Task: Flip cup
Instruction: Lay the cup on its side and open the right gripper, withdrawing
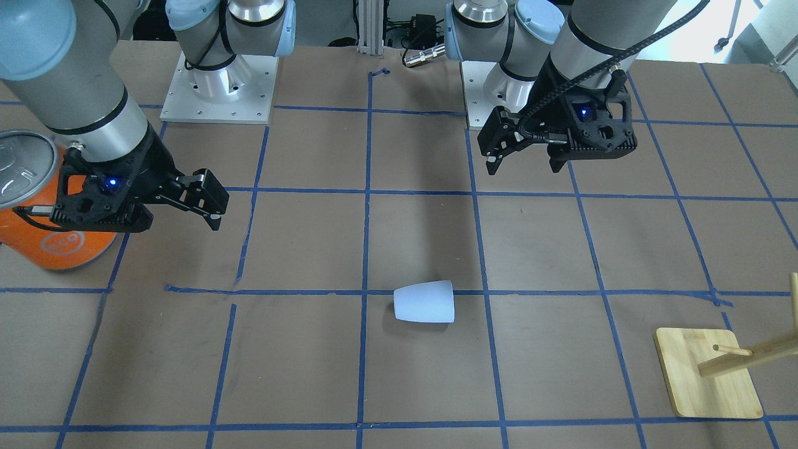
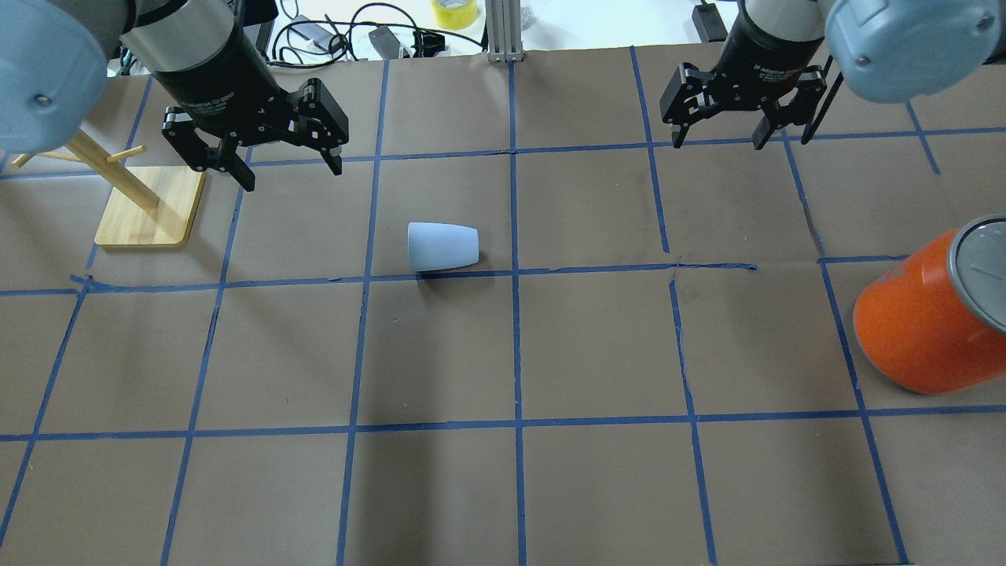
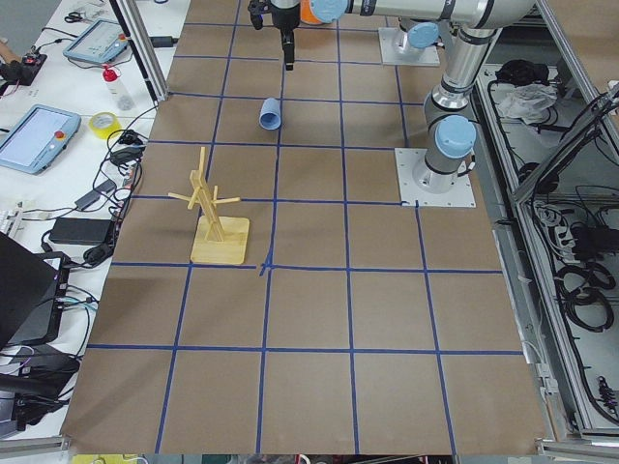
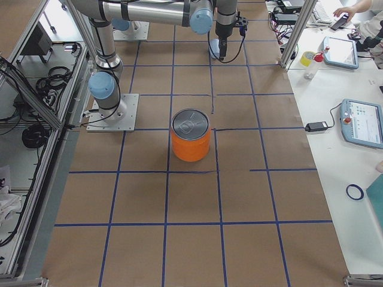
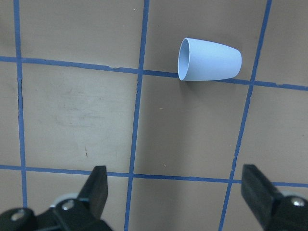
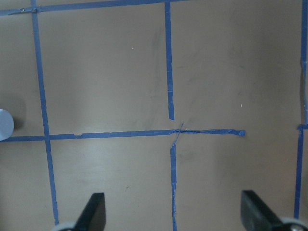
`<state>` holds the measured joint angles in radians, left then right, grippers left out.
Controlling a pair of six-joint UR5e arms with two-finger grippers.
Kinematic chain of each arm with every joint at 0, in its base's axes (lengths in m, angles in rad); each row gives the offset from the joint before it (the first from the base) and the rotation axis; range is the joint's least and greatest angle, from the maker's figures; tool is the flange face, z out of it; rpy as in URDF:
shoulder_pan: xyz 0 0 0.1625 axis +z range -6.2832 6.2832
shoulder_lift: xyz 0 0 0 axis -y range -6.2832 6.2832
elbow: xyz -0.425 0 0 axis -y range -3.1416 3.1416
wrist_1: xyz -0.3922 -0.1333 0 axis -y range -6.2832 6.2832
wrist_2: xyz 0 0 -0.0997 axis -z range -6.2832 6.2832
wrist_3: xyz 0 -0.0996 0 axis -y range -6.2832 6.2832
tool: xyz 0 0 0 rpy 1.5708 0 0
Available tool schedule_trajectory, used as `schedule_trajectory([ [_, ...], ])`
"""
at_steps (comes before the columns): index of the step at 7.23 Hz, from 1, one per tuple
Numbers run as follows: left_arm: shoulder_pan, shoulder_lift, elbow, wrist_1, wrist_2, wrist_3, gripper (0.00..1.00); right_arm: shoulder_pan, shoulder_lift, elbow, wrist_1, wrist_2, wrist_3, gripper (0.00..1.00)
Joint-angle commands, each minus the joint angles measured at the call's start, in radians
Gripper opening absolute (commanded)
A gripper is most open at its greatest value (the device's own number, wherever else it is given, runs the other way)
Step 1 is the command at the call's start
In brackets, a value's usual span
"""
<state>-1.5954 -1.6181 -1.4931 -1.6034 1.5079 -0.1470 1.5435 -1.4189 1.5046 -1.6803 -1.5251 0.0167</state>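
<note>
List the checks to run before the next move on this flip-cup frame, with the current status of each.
1. The cup is located, lying on its side with nothing touching it: ok.
2. The left gripper is open and empty: ok.
3. The right gripper is open and empty: ok.
4. The can and the wooden rack stand apart from the cup: ok.
5. The cup is upright: not ok.
6. Which arm should take it: cannot tell; the left gripper is nearer.
</note>
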Motion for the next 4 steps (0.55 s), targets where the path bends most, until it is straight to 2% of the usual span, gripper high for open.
schedule_trajectory([
  [1,-0.001,0.000,-0.001,0.000,0.000,0.000,1.00,-0.022,-0.005,0.005,-0.001,-0.067,0.006,1.00],
  [4,-0.001,0.001,-0.003,0.000,0.000,0.000,1.00,-0.023,-0.017,0.006,0.014,-0.055,0.003,1.00],
])
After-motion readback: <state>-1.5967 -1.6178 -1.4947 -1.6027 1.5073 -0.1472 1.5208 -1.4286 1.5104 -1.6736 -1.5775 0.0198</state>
